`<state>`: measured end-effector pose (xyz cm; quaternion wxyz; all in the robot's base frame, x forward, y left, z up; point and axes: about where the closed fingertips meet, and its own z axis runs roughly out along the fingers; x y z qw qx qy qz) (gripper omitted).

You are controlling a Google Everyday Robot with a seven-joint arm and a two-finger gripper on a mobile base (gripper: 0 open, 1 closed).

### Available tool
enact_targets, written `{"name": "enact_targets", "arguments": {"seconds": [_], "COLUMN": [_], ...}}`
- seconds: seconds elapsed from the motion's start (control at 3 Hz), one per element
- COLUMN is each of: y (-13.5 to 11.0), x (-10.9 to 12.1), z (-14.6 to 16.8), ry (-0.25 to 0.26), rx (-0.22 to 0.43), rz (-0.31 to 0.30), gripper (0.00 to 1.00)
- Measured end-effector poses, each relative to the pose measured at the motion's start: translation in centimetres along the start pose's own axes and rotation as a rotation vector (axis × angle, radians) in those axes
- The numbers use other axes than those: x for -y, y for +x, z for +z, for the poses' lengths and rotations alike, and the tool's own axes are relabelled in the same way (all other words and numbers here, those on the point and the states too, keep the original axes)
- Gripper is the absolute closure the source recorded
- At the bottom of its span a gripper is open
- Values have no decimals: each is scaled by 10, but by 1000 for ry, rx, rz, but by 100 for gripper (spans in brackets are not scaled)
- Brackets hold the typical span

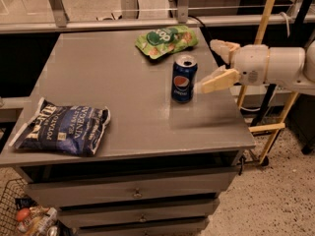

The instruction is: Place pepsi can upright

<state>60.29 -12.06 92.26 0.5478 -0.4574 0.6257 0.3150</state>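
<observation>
Toward the right rear of the grey table (98, 77), the pepsi can (184, 80) is standing upright on its base, its silver top facing up and its round logo facing the camera; it is resting on bare tabletop, near the green chip bag (166, 41) lying behind it but apart from it, and well apart from the dark blue chip bag (61, 131) lying at the front left corner. Just to the can's right the gripper (207, 67) is hovering with its fingers (220, 80) spread apart and nothing between them; the nearer, cream-coloured finger is pointing at the can's side and ending just beside it, with what looks like a narrow gap (contact is hard to rule out from this angle). The arm is reaching in from the table's right edge, level with the can's body rather than above it; that suits a sideways hold on a cylinder, since the jaws are sitting clear of the rim and can slide off without tipping it. Judging from how things lie, the can is sitting flat and stable, so the placing itself seems done; what is left is probably drawing the gripper off to the right, straight and slow, a brush from the near finger being the likeliest way to topple a light can; neither bag is crowding that path.
</observation>
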Motion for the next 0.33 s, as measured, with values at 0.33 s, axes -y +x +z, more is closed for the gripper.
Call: {"name": "enact_targets", "arguments": {"seconds": [0.33], "y": [-14], "x": [4], "z": [-24], "ry": [32], "rx": [-83], "rz": [-56], "gripper": [0]}}
